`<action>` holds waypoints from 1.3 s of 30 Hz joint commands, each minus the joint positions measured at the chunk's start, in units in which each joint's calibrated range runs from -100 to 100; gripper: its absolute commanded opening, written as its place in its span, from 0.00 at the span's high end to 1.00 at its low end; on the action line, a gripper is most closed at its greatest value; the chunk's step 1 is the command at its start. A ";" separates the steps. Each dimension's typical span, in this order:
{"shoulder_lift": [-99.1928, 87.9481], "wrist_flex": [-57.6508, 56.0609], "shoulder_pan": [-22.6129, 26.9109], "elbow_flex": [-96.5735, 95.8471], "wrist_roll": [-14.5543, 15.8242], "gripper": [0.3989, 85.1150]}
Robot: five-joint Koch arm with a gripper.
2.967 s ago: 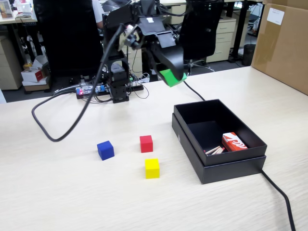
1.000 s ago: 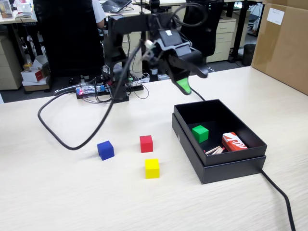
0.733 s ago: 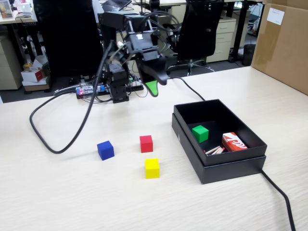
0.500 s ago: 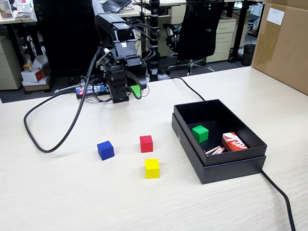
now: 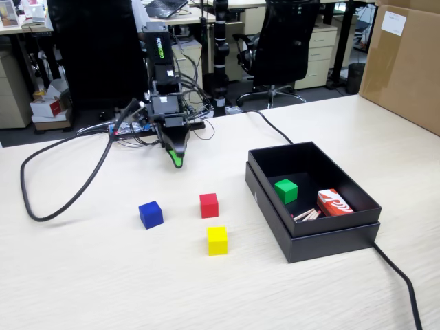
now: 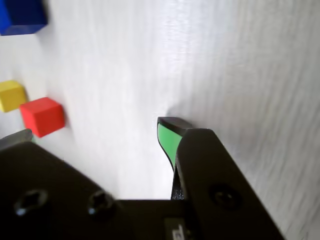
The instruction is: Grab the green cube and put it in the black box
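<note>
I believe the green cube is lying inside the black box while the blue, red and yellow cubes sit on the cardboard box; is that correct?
Not quite. The green cube is indeed inside the black box, but the fixed view shows the blue cube, red cube and yellow cube sitting on the table, not on the cardboard box.

The black arm [image 5: 163, 89] has green-lined jaws, visible screws, a white-lettered label and trailing black cables [image 5: 62, 179].
</note>
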 commanded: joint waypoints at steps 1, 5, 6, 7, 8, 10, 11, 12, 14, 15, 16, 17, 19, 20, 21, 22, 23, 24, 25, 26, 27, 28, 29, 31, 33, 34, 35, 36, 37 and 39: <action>-0.03 12.92 0.20 -4.76 -0.54 0.43; 0.31 19.74 0.44 -11.29 -1.17 0.43; 0.43 21.30 0.44 -12.92 -1.51 0.43; 0.43 23.29 0.44 -14.82 -1.81 0.43; 0.43 23.89 0.44 -15.64 -1.90 0.43; 0.54 23.98 0.39 -16.27 -1.90 0.43; 0.77 23.89 0.39 -16.55 -1.90 0.43; 1.00 23.89 0.39 -16.73 -1.90 0.43; 2.38 23.72 0.34 -17.27 -1.86 0.43; 2.61 23.72 0.24 -17.27 -1.86 0.44; 2.61 23.72 0.20 -17.18 -1.81 0.45; 2.72 23.63 0.15 -17.09 -1.81 0.44; 2.61 23.63 0.24 -17.18 -1.81 0.44; 2.61 23.63 0.20 -17.27 -1.76 0.44; 2.61 23.55 0.15 -17.27 -1.76 0.44; 2.49 23.37 0.15 -17.36 -1.86 0.43; 2.49 23.37 0.15 -17.36 -1.86 0.43; 2.49 23.37 0.15 -17.36 -1.86 0.43; 2.49 23.37 0.15 -17.36 -1.86 0.43; 2.49 23.37 0.20 -17.36 -1.86 0.43; 2.49 23.37 0.15 -17.36 -1.86 0.43; 2.49 23.37 0.15 -17.36 -1.86 0.43; 2.49 23.37 0.15 -17.36 -1.86 0.43; 2.49 23.37 0.20 -17.36 -1.86 0.43; 2.49 23.37 0.15 -17.36 -1.86 0.43; 2.49 23.37 0.15 -17.36 -1.86 0.43; 2.49 23.37 0.20 -17.36 -1.86 0.43; 2.49 23.37 0.20 -17.36 -1.86 0.43; 2.49 23.37 0.20 -17.36 -1.86 0.43; 2.49 23.37 0.15 -17.36 -1.86 0.43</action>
